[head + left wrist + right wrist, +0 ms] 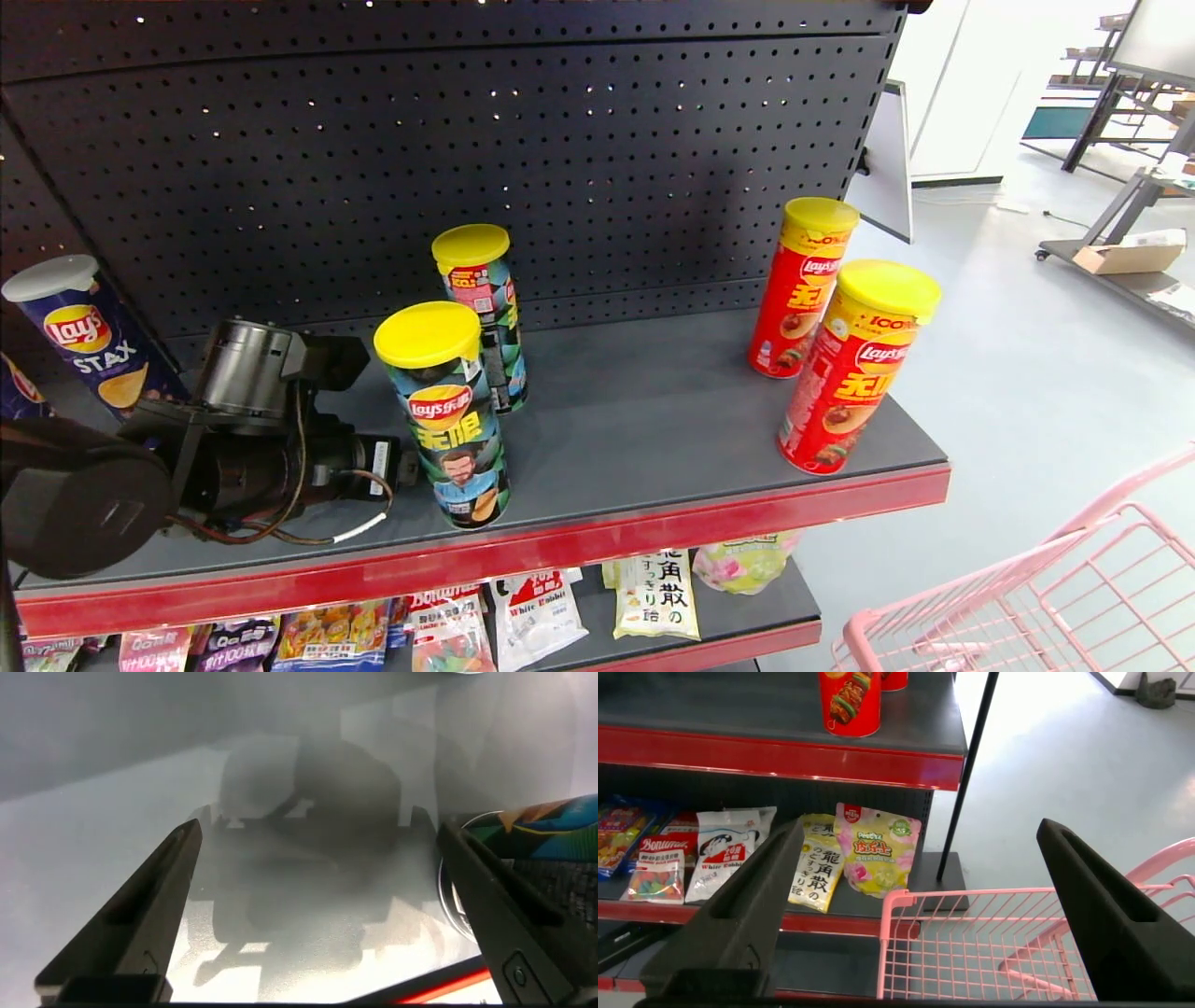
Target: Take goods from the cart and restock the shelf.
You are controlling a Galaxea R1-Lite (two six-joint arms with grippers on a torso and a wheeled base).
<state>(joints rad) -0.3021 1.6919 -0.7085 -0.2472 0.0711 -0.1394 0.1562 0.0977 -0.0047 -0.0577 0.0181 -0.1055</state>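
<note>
1. Left gripper [313, 845]: spread wide, nothing between the fingers; hangs low over the grey board of the top shelf [635, 420], on its left part.
2. Near teal can [448, 420]: yellow lid, upright, close to the shelf's red front edge, just right of the left gripper. Seen from the left wrist, sits right beside one finger, outside the gap; touching or not, cannot tell.
3. Far teal can [481, 313]: upright, behind the near one and slightly right, close to the black pegboard back wall [653, 168].
4. Two red cans, yellow lids, upright on the shelf's right end: far red can [803, 285] back toward the pegboard, near red can [854, 364] just in front of it and a little right, by the front edge.
5. Blue can [79, 331]: white lid, upright, at the far left of the shelf against the back wall.
6. Right gripper [920, 826]: fingers wide apart, holding nothing; hovers above the pink cart [971, 943], facing the lower shelf.
7. Pink cart: wire basket on the floor, near and right of the shelving.
8. Snack bags [822, 863]: lined up along the lower shelf, below the cans.
</note>
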